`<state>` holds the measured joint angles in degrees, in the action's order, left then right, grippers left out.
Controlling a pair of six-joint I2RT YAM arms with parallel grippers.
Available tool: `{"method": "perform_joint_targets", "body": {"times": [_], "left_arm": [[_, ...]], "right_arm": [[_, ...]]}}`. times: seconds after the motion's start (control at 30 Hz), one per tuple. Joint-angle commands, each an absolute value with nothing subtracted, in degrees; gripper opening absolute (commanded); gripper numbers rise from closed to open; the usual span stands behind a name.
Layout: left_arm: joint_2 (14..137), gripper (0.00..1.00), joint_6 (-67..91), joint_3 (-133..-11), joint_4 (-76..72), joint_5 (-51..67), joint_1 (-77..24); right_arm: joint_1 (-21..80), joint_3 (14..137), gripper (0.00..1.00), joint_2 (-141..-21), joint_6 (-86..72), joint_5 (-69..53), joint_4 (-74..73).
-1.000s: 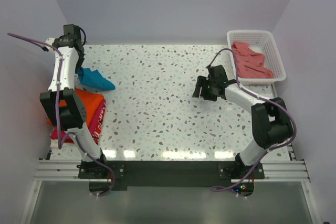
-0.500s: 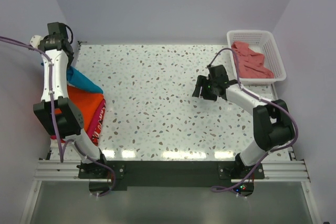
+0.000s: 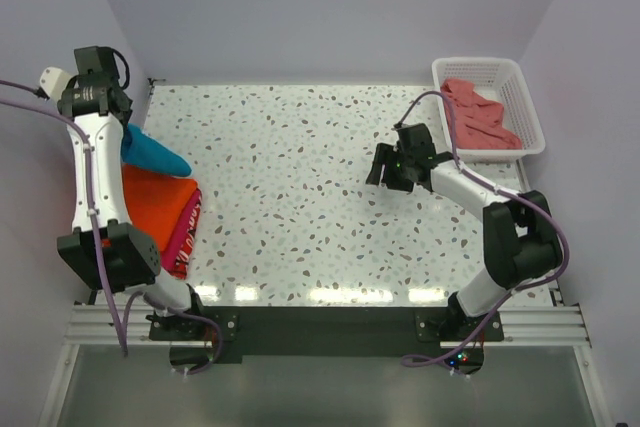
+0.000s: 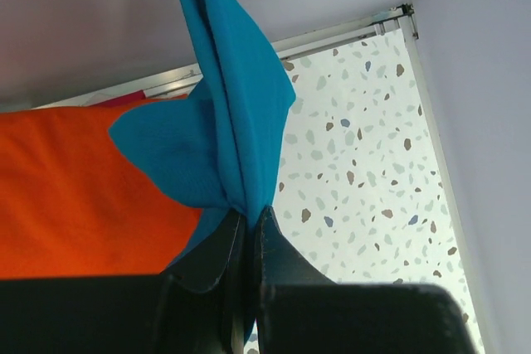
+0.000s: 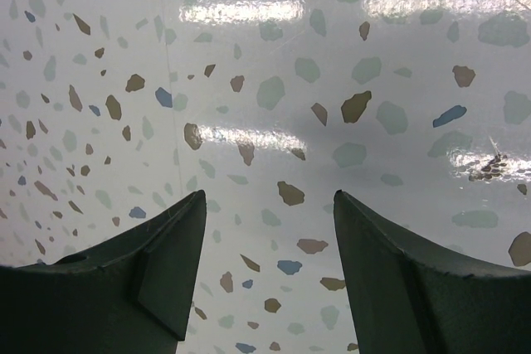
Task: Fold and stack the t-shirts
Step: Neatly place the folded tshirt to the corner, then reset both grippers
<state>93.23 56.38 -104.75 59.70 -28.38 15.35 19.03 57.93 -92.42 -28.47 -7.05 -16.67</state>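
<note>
A: Step in hand?
B: Looks like placing the teal t-shirt on the stack. Left fingers are clamped on a bunched fold of it, at the table's 9 o'clock edge.
A: How to do it well?
B: Draw it toward 6 o'clock over the orange t-shirt, go low before letting go, and line up the edges. With a pinch on a bunch it will probably land crumpled unless spread.
A: How does it look?
B: Thin soft cloth, twisted to a point, not flat. Orange is folded flat, with the magenta t-shirt edge peeking from under it at 5 o'clock. Salmon t-shirt lies rumpled in the basket at 2 o'clock.
A: Other arm?
B: Right fingers are spread wide and empty, over bare table around 3 o'clock.
</note>
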Motion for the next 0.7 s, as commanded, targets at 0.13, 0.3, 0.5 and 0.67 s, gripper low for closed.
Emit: {"method": "perform_joint_targets", "body": {"times": [0.13,0.3,0.5,0.67], "left_arm": [[76.13,0.0,63.45,-84.31,58.45,-33.66,16.78],[63.92,0.06,69.6,-65.5,60.38,-37.43,17.84],[50.9,0.92,66.91,-55.99,60.91,-45.26,18.46],[49.48,1.0,58.29,-59.31,54.41,-41.06,18.46]], "right_arm": [[19.25,57.57,0.66,-88.95,-27.86,-7.91,-15.03],[20.04,57.65,0.66,-89.56,-28.04,-8.96,-14.5],[21.53,58.09,0.66,-91.05,-28.12,-9.4,-14.15],[22.06,58.89,0.66,-92.02,-28.04,-9.14,-14.33]]}}
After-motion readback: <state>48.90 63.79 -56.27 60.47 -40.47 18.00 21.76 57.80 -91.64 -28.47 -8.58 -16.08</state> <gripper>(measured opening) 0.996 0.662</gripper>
